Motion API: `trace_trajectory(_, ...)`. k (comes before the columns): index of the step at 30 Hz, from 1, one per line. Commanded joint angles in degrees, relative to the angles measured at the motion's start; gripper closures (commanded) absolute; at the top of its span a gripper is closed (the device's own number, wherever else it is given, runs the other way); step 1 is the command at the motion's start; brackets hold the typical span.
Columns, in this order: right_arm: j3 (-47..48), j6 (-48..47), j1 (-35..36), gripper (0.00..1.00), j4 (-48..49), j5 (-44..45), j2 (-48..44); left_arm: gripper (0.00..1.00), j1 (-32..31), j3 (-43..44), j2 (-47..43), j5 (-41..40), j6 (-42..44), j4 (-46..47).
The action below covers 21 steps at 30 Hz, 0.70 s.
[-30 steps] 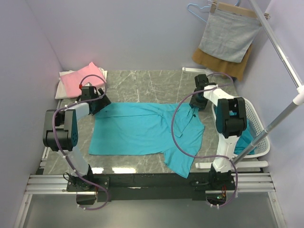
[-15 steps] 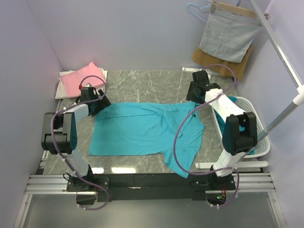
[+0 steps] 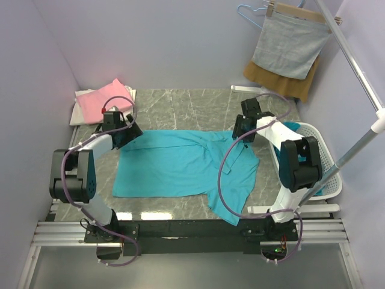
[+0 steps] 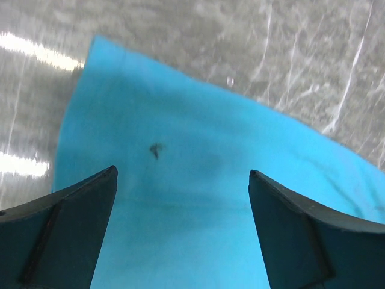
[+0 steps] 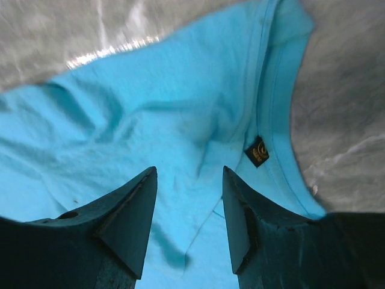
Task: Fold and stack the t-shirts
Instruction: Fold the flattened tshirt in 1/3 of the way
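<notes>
Left gripper at 10 o'clock, angled down, jaws spread wide. Right gripper at 2 o'clock, angled down, jaws about half apart.

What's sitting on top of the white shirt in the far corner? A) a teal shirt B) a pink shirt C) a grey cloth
B: the pink shirt lies folded on the white shirt at the far left corner of the table.

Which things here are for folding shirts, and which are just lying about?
For the job: teal shirt on the table, pink shirt, white shirt under it, teal cloth in the basket.
Just lying about: grey cloth, brown cloth, pole.
</notes>
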Motion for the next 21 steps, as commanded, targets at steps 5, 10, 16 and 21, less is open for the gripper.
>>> trace_trajectory(5,-13.8,0.8,0.0,0.44,3.2,-5.2,-12.4,0.03,-1.9,-9.3,-14.7,-4.0,-2.3,-1.7)
trace_trajectory(10,-12.8,0.2,0.1,0.45,4.9,-7.2,-8.7,0.03,-1.9,-10.1,-14.0,-3.1,-2.6,1.4)
trace_trajectory(16,-6.1,0.4,0.1,0.45,4.2,-8.3,-0.6,0.04,-2.0,-3.2,-4.7,-1.1,-2.0,1.3)
trace_trajectory(21,0.4,1.0,0.1,0.45,-0.5,-5.7,6.8,0.04,-2.1,1.0,2.3,-1.1,-2.4,0.2)
